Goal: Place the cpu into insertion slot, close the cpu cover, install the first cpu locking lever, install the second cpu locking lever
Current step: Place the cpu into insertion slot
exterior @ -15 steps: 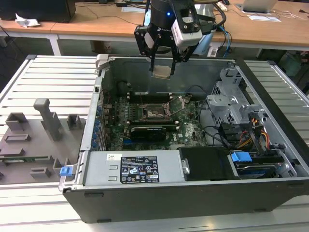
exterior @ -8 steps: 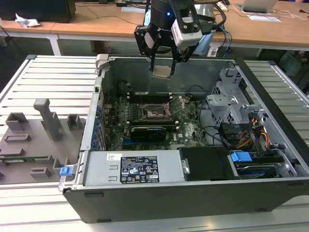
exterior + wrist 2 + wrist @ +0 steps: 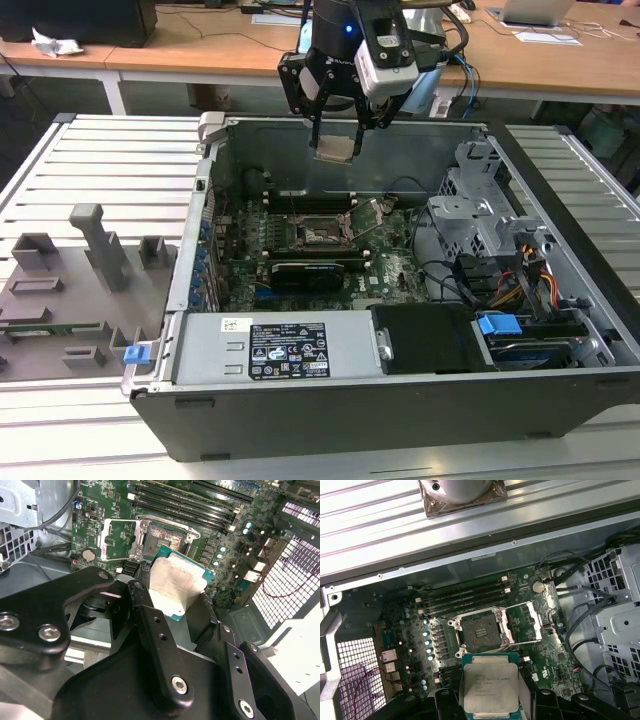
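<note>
While my gripper [image 3: 337, 135] hangs at upper centre of the exterior view, jaws clamped on the cpu [image 3: 333, 152] | insertion slot [image 3: 318, 232] bare at mid-frame, well below; cpu cover [image 3: 526, 622] open beside it | step in hand: placing, I judge | seating calls for squaring the cpu over the slot

Your arm's end effector [image 3: 336, 142] is black, with jointed finger links [image 3: 156, 630], silver screw heads [image 3: 179, 684] and a white camera housing [image 3: 385, 55].
</note>
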